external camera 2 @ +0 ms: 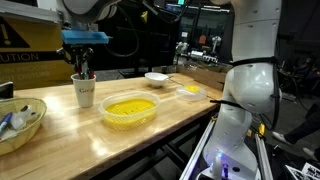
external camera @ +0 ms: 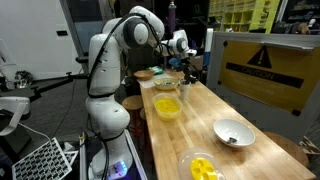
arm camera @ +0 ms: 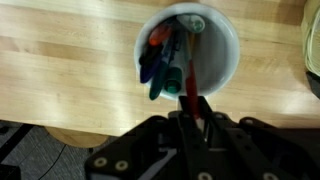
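A white cup (arm camera: 228, 55) holding several coloured markers stands on the wooden table (arm camera: 60, 70). My gripper (arm camera: 190, 108) hangs right above it and is shut on a red marker (arm camera: 189, 88) whose lower end is still inside the cup. In both exterior views the gripper (external camera 2: 84, 58) points straight down over the cup (external camera 2: 84, 93), at the far part of the table (external camera: 186, 70). The cup shows only faintly in an exterior view (external camera: 186, 89).
A yellow bowl (external camera 2: 130, 109) sits next to the cup. A bowl with mixed items (external camera 2: 18, 124) is at one table end. A white bowl (external camera 2: 157, 77) and a small yellow container (external camera 2: 190, 91) lie further along. A yellow warning panel (external camera: 260, 68) borders the table.
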`<action>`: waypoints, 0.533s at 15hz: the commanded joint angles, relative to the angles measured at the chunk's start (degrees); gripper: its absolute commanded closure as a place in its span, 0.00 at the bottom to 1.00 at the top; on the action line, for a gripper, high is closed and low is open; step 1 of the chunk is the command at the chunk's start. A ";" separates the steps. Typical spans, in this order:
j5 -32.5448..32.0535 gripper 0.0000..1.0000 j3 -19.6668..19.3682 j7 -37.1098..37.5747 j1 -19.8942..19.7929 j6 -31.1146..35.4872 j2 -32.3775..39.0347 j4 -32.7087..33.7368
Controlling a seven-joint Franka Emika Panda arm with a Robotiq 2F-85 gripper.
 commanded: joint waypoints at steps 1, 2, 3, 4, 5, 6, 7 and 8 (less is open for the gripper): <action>-1.93 0.97 0.92 1.98 -0.11 1.28 -4.60 -4.53; -2.25 0.97 1.10 2.31 -0.11 1.44 -5.27 -5.18; -2.50 0.97 1.34 2.62 -0.12 1.60 -5.97 -5.85; -2.73 0.97 1.60 2.82 -0.21 1.72 -6.68 -6.54; -3.05 0.97 1.84 3.15 -0.33 1.96 -7.34 -7.17; -3.16 0.97 2.12 3.31 -0.46 2.10 -8.18 -7.88; -3.32 0.97 2.37 3.38 -0.61 2.29 -8.88 -8.51; -3.49 0.97 2.59 3.63 -0.73 2.49 -9.45 -9.03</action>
